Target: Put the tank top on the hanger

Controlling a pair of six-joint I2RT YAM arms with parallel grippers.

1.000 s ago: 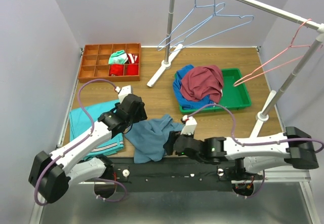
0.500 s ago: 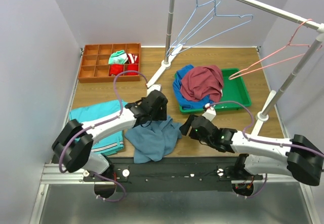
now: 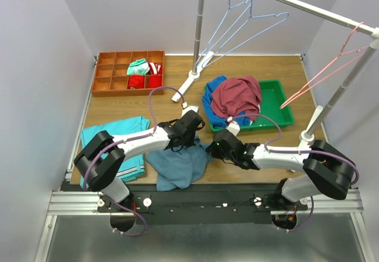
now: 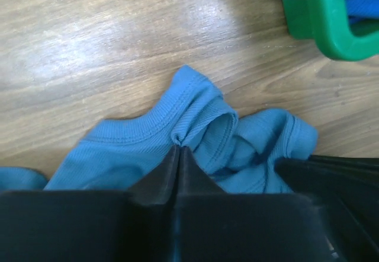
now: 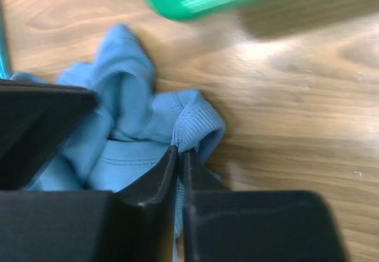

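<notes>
The slate-blue tank top (image 3: 177, 166) lies crumpled on the wooden table near the front edge. My left gripper (image 3: 187, 143) is down at its upper edge, shut on a pinched fold of ribbed hem (image 4: 177, 149). My right gripper (image 3: 214, 148) meets the top from the right and is shut on a bunched strap edge (image 5: 179, 150). The two grippers sit close together, each seen dark in the other's wrist view. Two light-blue wire hangers (image 3: 237, 28) hang from the rail at the back.
A green tray (image 3: 281, 117) just behind the grippers holds a maroon shirt (image 3: 237, 96) and a royal-blue garment (image 3: 210, 105). A teal folded garment (image 3: 112, 140) lies left. An orange compartment box (image 3: 112, 72) sits back left. A pink hanger (image 3: 331, 66) and rack poles (image 3: 198, 31) stand behind.
The left arm swung in from the left and the right arm from the near side to the top's far edge. Both grippers went from open to shut, each pinching a fold of the fabric.
</notes>
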